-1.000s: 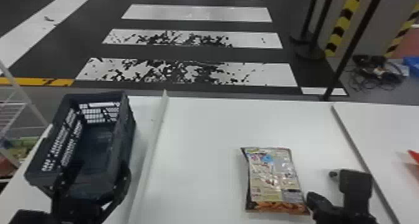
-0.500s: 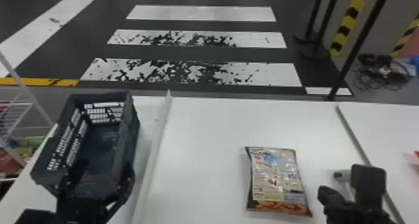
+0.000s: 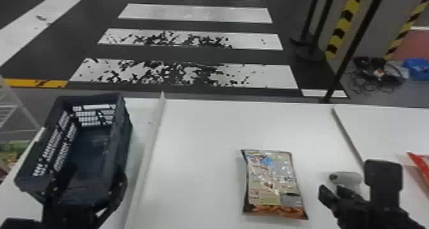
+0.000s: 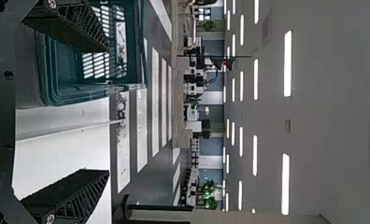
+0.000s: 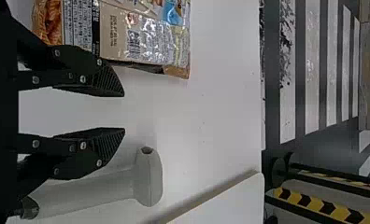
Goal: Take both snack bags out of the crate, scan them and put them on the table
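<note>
Bag (image 3: 273, 187) lies flat on the worktop (image 3: 198, 180), back panel and barcode (image 5: 133, 44) up, just beside the right gripper (image 5: 123, 112). Right fingers part open, nothing between them. Left gripper (image 4: 107, 110) at the crate (image 3: 123, 148), fingers wide apart, holding nothing; contact with crate can't be confirmed.

Handling guess: light, soft, slick film, contents probably crushable. It'll crumple and slide if pushed. Best hold: straddle the long sides mid-body, close gently, let the film bunch. End seals are thin and would let it droop. Keep fingers off the barcode if it's to be read in hand.

Around it: scanner (image 5: 148, 177) lies on the right gripper's other side, handle back toward the wrist. Swinging right could knock it; grabbing it first looks easy, bag can be scanned where it lies. Raised strip (image 3: 148, 158) runs between crate and bag, would catch anything dragged across, so lift over. Red item (image 3: 423, 167) at the far right is cut off; may be the second bag, can't tell.
</note>
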